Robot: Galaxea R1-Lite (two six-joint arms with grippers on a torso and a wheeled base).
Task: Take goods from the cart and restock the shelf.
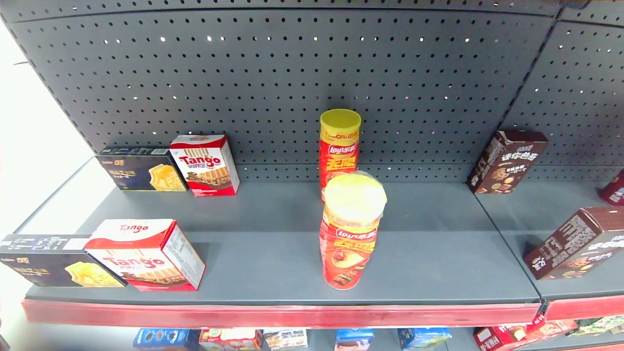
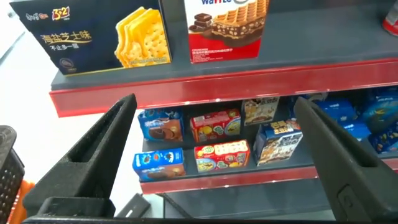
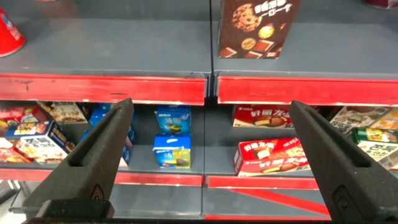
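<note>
Two red chip cans with yellow lids stand mid-shelf: one near the front (image 1: 348, 234), one by the back panel (image 1: 340, 151). The grey shelf (image 1: 273, 253) has a red front edge. My left gripper (image 2: 214, 102) is open and holds nothing; it hangs in front of the shelf edge (image 2: 217, 84), below a dark cracker box (image 2: 106, 34) and a wafer box (image 2: 227, 28). Also open and holding nothing, my right gripper (image 3: 210, 104) faces the red edge (image 3: 124, 87) under a brown cookie box (image 3: 255, 28). A red can's base (image 3: 9, 34) shows at that view's corner.
Red wafer boxes (image 1: 146, 256) (image 1: 204, 165) and dark cracker boxes (image 1: 53, 261) (image 1: 141, 169) stand on the shelf's left. Brown cookie boxes (image 1: 507, 161) (image 1: 575, 243) stand on the right. Lower shelves hold several small boxes (image 2: 214, 140) (image 3: 171, 149). A black basket corner (image 2: 9, 168) shows beside my left gripper.
</note>
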